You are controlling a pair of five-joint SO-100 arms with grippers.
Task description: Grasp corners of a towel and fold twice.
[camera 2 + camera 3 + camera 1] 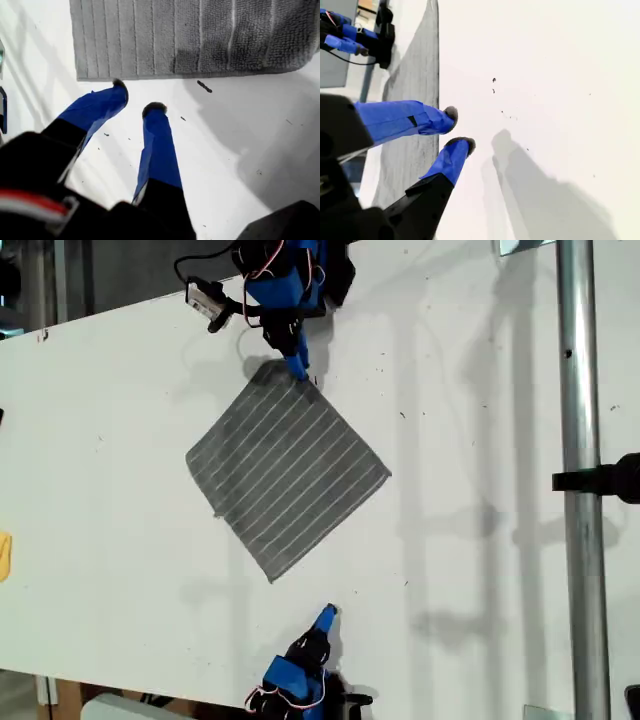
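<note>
towel point(200, 35) lies just beyond the parted fingers point(156, 131) of my first gripper point(136, 101)

Towel point(200, 37) cropped by both wrist views; lower arm's base point(290, 695) past the exterior view's edge.

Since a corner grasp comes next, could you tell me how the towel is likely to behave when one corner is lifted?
The towel looks like soft ribbed terry in the first wrist view, so it will probably droop rather than hold shape. It lies flat on the white table, so the rest may drag behind. Its textured weave should grip well between the fingers.
</note>
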